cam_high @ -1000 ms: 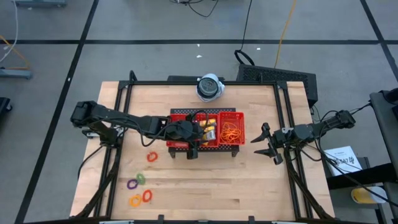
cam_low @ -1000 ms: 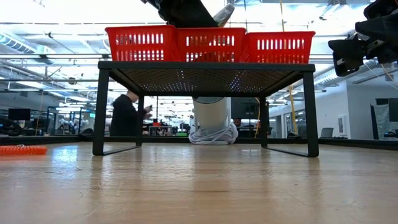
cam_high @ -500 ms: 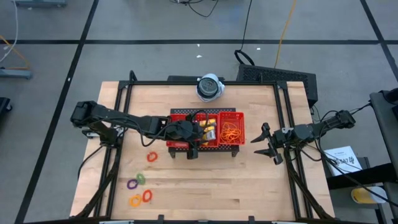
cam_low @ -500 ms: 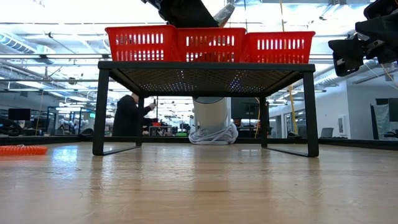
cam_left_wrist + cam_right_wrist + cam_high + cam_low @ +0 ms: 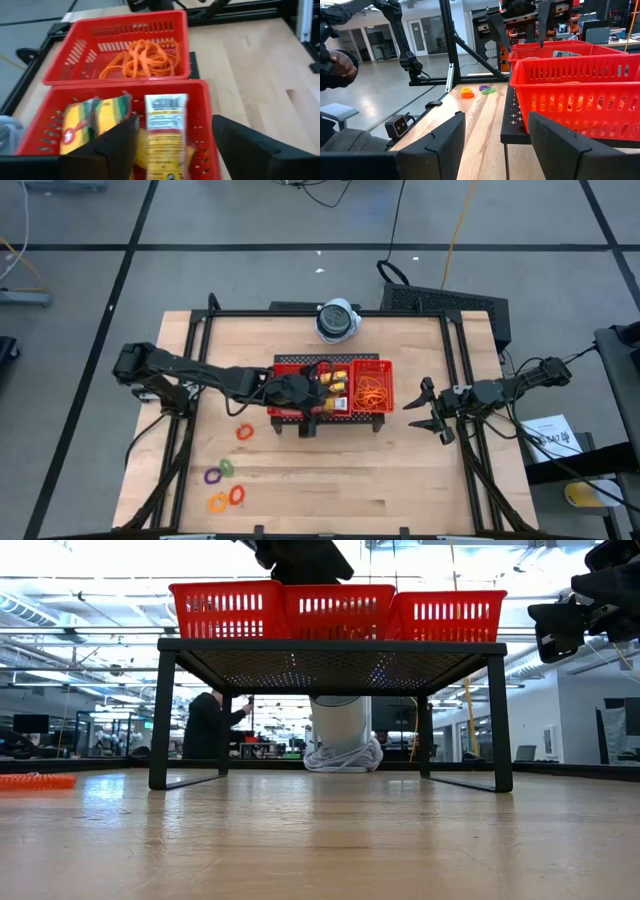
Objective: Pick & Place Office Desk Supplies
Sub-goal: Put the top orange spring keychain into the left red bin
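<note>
A red three-compartment tray (image 5: 329,363) stands on a black stand (image 5: 330,645) at mid-table. Orange rubber bands (image 5: 142,59) fill its right compartment. Yellow labelled packets lie in the middle one, and the topmost packet (image 5: 165,132) rests flat on the others. My left gripper (image 5: 174,122) hovers open over that compartment, a finger on each side of the packet and above it. Several small rings lie on the wood near the front left, among them an orange-red one (image 5: 244,432) and a purple one (image 5: 212,476). My right gripper (image 5: 430,408) waits open at the table's right edge.
A round white-grey device (image 5: 338,320) sits at the table's far edge behind the tray. Black frame rails run along the table's left and right sides. Bare wood lies between the tray and the near edge. A person (image 5: 205,725) stands in the room beyond.
My left gripper has opened over the tray's middle compartment without moving away. The packet that stuck up beside its fingers has dropped and now lies flat in that compartment.
</note>
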Robot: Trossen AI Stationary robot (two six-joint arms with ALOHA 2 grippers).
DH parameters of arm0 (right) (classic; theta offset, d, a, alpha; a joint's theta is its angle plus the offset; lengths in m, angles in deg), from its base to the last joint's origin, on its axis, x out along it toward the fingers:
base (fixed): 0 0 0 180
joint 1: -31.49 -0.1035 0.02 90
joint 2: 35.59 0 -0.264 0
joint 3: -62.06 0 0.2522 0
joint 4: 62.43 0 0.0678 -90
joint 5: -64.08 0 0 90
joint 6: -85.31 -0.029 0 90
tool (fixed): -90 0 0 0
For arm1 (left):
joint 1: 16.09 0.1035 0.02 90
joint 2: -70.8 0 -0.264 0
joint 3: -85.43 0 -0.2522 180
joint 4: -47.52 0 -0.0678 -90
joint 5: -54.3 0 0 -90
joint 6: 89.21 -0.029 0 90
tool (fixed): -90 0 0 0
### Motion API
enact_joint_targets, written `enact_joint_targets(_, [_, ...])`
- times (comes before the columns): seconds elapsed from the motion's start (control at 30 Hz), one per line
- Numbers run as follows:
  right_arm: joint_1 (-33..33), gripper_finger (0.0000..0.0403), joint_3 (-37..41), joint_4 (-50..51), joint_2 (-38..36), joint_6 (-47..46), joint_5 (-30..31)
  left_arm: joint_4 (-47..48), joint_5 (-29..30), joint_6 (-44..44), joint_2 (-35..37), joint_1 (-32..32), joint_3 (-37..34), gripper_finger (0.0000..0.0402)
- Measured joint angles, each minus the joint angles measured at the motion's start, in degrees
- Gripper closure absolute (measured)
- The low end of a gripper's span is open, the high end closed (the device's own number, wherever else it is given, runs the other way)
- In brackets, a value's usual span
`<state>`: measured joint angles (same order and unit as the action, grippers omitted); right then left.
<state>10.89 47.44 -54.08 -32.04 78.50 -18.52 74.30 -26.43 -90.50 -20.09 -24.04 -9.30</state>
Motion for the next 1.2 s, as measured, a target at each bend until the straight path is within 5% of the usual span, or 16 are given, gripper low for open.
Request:
enact_joint_targets(0.33, [0.0, 0.0197, 0.0, 0.0, 0.0, 0.0, 0.0, 5.9, 0.3, 5.1, 10.5, -0.9, 0.0, 0.014])
enact_joint_targets(0.7, [0.0, 0.0197, 0.0, 0.0, 0.0, 0.0, 0.0, 38.3, 1.3, 25.6, 19.7, -6.0, 0.1, 0.0137])
enact_joint_targets(0.93, [0.0, 0.0197, 0.0, 0.0, 0.0, 0.0, 0.0, 43.9, 7.8, 34.0, 19.8, -14.7, 0.0, 0.0137])
enact_joint_targets(1.2, [0.0, 0.0197, 0.0, 0.0, 0.0, 0.0, 0.0, 48.1, 22.4, 42.7, 19.8, -26.8, -0.1, 0.0137])
